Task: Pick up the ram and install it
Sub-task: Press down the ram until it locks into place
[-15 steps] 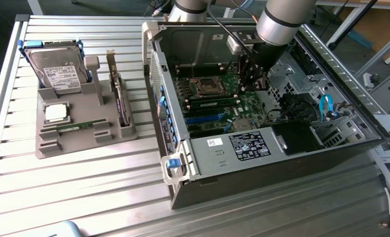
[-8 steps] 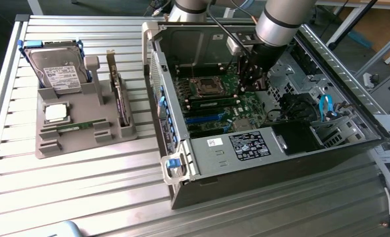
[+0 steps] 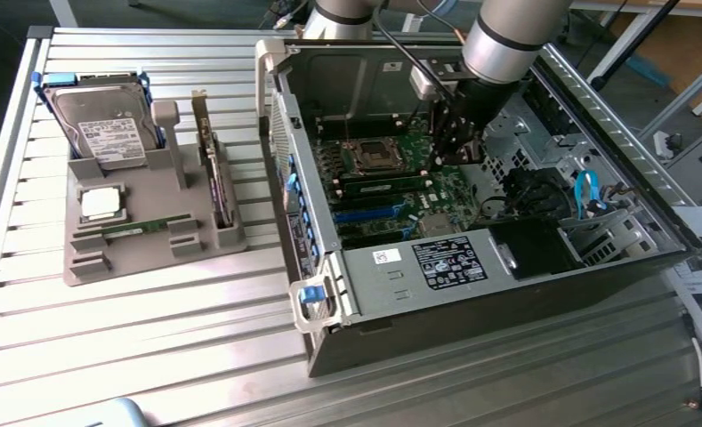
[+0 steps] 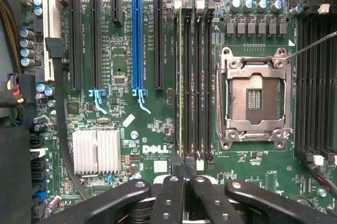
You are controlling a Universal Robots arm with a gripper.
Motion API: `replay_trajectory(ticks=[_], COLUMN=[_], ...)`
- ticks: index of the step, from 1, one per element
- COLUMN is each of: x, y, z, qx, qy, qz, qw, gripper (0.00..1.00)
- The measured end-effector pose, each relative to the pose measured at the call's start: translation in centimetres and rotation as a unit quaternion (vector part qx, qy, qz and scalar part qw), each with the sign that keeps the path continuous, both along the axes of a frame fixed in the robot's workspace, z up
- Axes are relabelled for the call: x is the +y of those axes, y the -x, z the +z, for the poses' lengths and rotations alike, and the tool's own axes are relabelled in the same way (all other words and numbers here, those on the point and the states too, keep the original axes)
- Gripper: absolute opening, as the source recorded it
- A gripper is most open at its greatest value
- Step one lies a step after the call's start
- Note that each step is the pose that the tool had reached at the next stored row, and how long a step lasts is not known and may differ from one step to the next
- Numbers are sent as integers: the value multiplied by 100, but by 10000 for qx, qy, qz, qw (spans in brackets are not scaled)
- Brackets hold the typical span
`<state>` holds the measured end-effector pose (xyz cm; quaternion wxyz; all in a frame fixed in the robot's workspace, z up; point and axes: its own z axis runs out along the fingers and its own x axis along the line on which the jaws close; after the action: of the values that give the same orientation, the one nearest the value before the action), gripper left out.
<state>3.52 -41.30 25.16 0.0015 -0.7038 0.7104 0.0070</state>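
The gripper (image 3: 460, 151), pressed together, sits deep inside the open computer case (image 3: 326, 294), walls close around. A ram (image 3: 144, 227) lies on the grey holder (image 3: 149, 253) upon the slatted metal table (image 3: 149, 356).

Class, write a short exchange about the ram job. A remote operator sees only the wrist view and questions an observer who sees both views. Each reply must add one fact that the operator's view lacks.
Operator: I see the motherboard close up. Is there a ram stick anywhere outside the case?
Observer: Yes. One ram stick lies flat in the grey tray, which sits at the exterior view's left of the open computer case.
Operator: How does the arm stand relative to the case?
Observer: The arm reaches down from above into the open case, with the tool low over the motherboard, beside the processor socket.
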Motion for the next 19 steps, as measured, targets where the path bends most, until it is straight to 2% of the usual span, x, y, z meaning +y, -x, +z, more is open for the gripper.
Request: replay_trajectory(ticks=[12,19], x=[-1,6], y=[0,-1], z=[-65,-69], qx=[0,0], qy=[0,-1], qz=[0,1], qw=[10000,10000], gripper=[11,11])
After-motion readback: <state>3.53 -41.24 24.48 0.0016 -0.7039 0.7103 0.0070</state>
